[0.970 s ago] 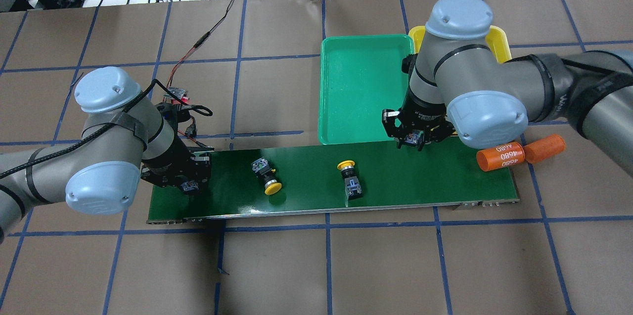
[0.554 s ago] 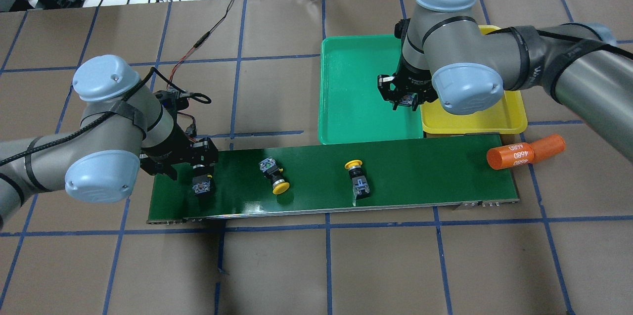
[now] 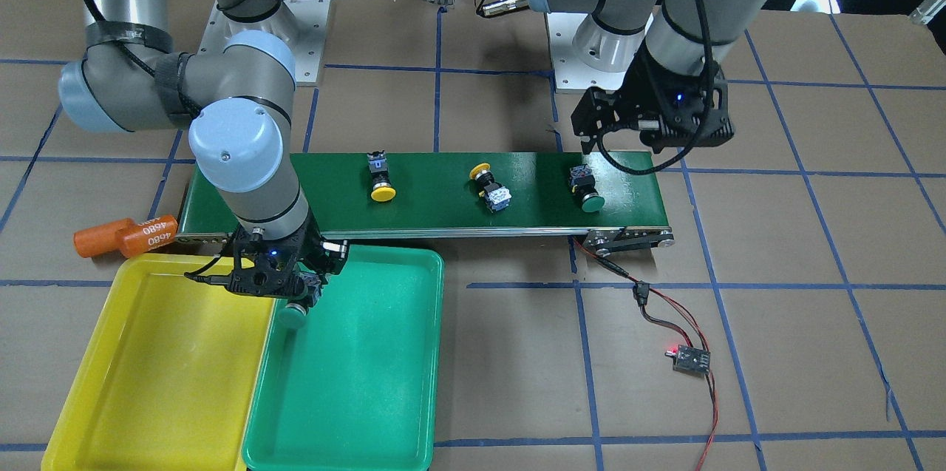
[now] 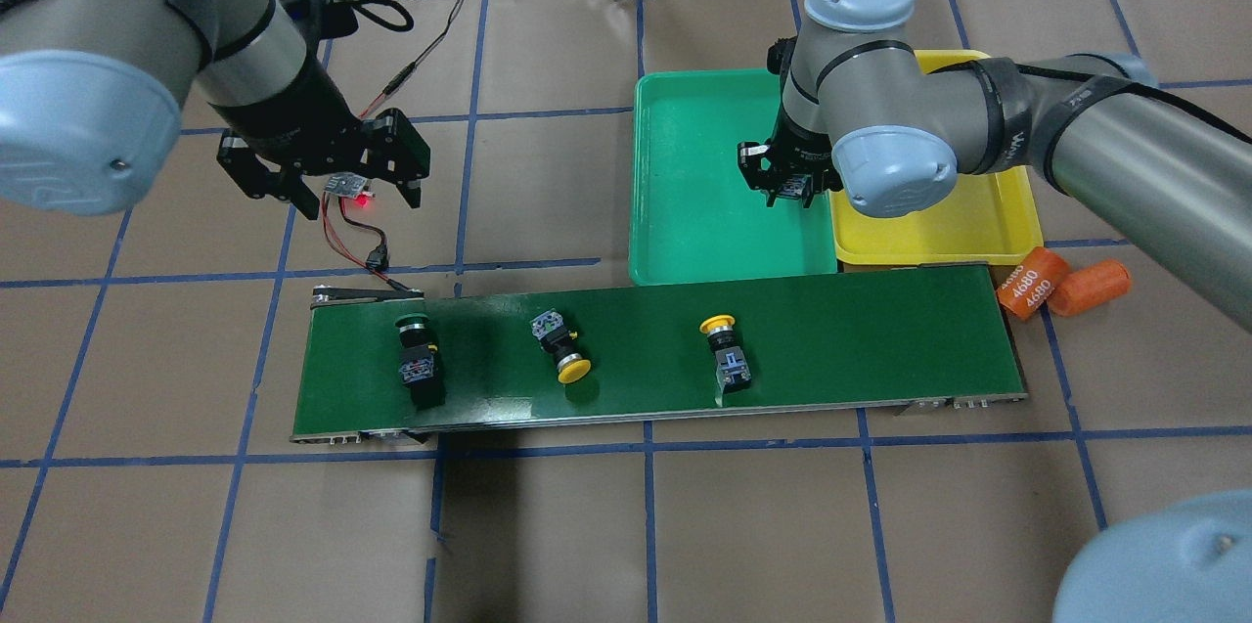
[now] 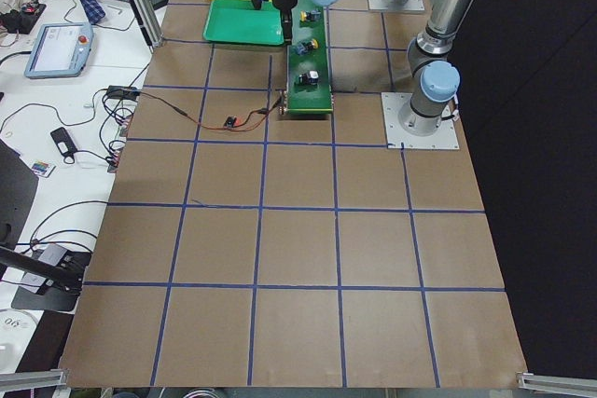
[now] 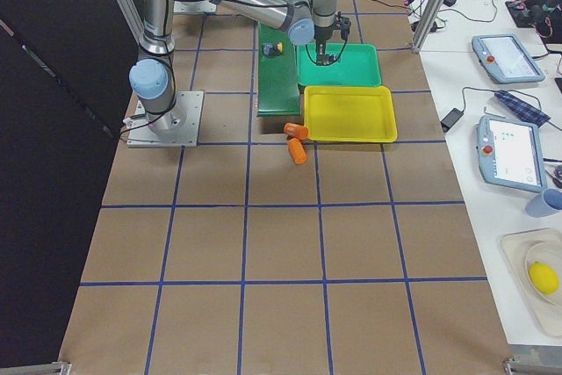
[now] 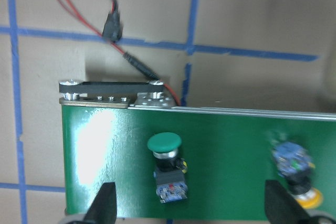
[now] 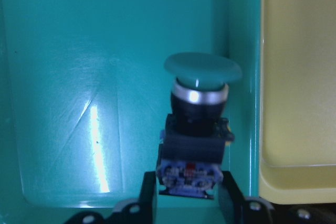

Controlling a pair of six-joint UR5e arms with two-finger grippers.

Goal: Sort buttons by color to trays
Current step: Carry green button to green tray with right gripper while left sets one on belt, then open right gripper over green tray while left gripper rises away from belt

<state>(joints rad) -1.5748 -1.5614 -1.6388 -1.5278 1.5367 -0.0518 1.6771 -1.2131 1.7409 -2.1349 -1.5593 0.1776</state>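
Brown, blue-taped table (image 4: 587, 525) carries a dark-green belt (image 4: 861, 339) with 3 buttons (image 4: 562, 349). Right gripper (image 3: 297, 296) clamps a green button (image 8: 202, 69) over the green tray (image 4: 685, 114); left gripper (image 4: 328, 178) hangs wide open.

Along the conveyor belt (image 4: 861, 339): green-capped button (image 4: 418, 364), yellow-capped button (image 4: 560, 347) and second yellow-capped button (image 4: 726, 361), well apart, bare belt between them, plus a long bare stretch toward the orange cylinders (image 4: 1037, 283). Near the belt's left end: left claw (image 4: 328, 178) raised, jaws wide; red-black wire (image 3: 641, 292) on the table (image 4: 587, 525). In the green tray (image 4: 685, 163): right claw (image 4: 787, 188) gripping the held green button (image 8: 202, 77) just beside the wall next to the yellow tray (image 4: 978, 222); bare floor leftward. Right arm (image 4: 1076, 134) overhanging the yellow tray's far part.
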